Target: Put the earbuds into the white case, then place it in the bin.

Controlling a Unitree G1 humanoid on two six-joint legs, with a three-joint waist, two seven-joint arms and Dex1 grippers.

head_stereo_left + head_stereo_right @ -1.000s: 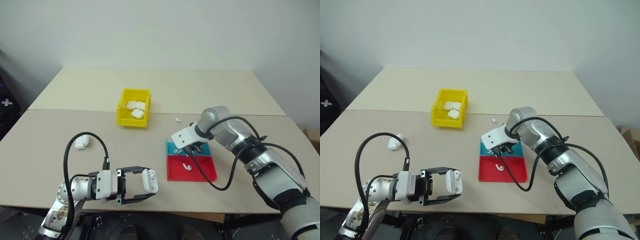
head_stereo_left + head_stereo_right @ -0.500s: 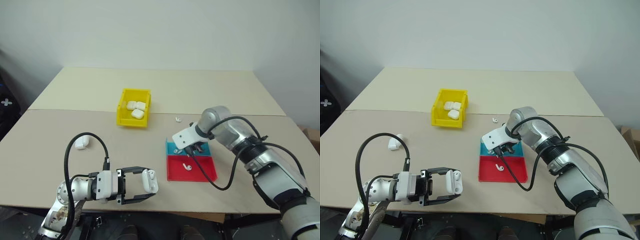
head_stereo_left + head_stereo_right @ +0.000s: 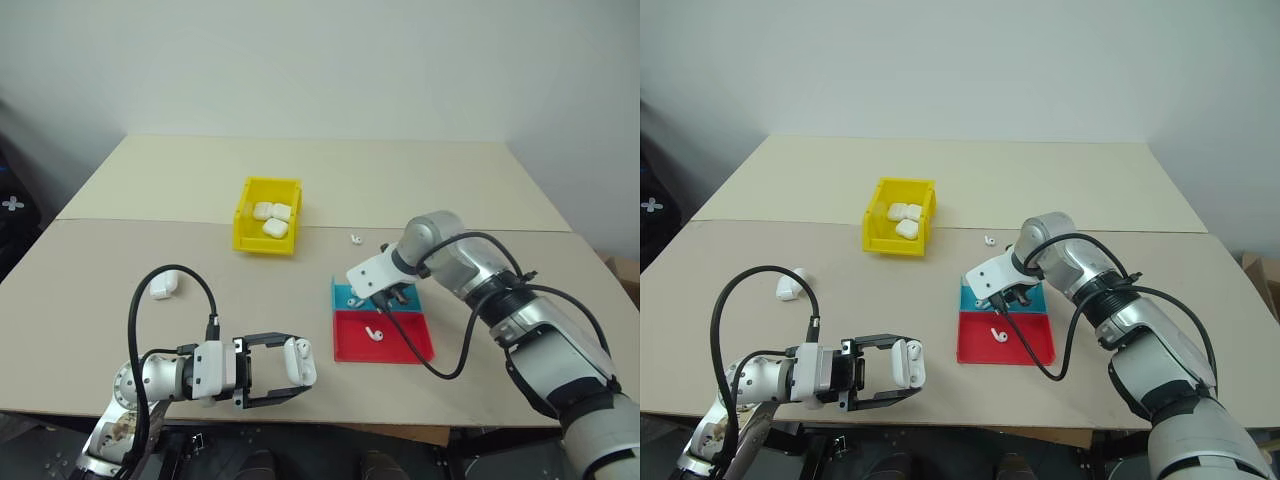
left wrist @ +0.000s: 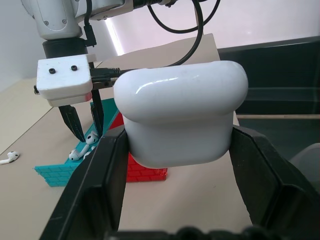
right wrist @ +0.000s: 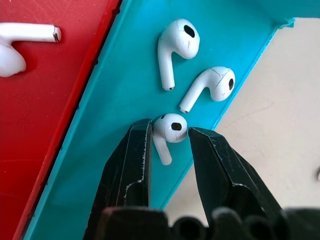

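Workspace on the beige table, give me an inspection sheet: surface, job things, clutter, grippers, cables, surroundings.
Surface: beige table, seam across.
Job's things: white glossy charging case in left gripper; three tiny white earbuds in blue tray; one in red tray; yellow plastic bin holds three cases.
Clutter: spare case; loose earbud.
Grippers: left gripper shut on case; right gripper shut on an earbud.
Cables: black loops on both arms.
Surroundings: pale wall.

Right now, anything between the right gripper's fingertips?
Yes: one earbud sits between the right gripper fingertips, over the blue tray, seen in the right wrist view. The gripper is shut on it.
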